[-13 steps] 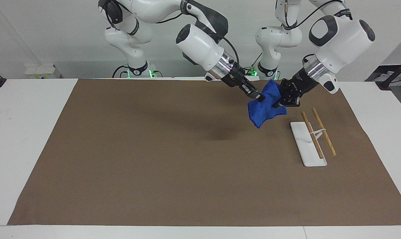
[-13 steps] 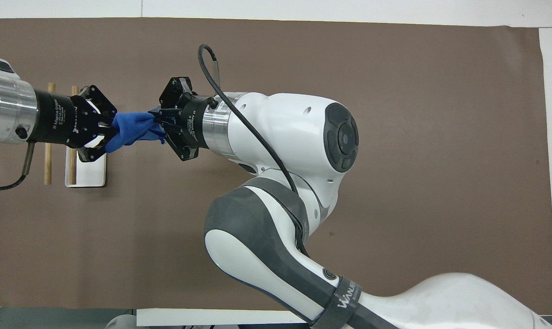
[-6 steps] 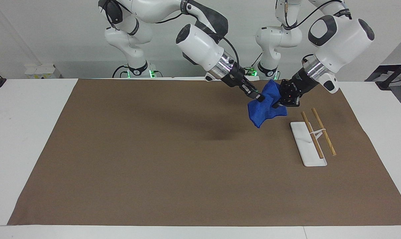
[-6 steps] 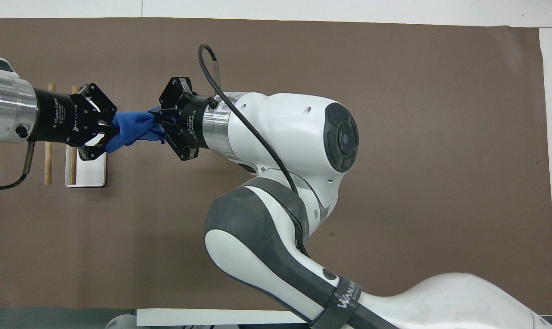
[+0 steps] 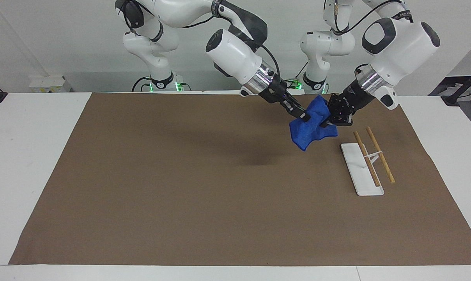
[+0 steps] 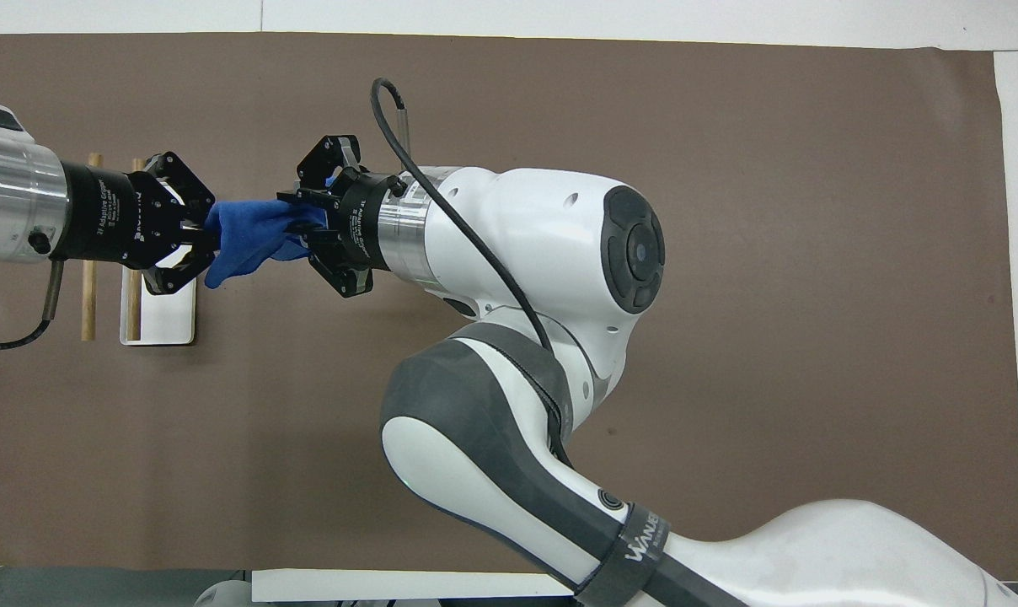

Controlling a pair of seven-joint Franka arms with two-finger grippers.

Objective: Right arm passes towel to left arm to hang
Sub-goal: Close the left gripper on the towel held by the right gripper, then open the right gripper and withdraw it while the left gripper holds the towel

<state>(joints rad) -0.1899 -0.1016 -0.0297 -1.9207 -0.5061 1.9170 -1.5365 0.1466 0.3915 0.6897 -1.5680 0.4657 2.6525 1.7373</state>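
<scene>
Right gripper [image 5: 302, 115]: pinched one end of towel [image 5: 311, 128], raised over brown mat [image 5: 181, 187]
Left gripper [image 5: 326, 124]: clamped on other end
Towel: stretched between both, aloft beside rack [image 5: 366, 162]
Rack: toward left arm's end

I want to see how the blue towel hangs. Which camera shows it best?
The facing view: the towel droops in full between both grippers. The overhead view shows only a narrow strip of it, without its drape.

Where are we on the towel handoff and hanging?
Done: the towel is lifted off the table. In hand: it spans between the right gripper and left gripper, both at it mid-handoff. Left: release by the right arm, then hanging on the rack, bare.
</scene>
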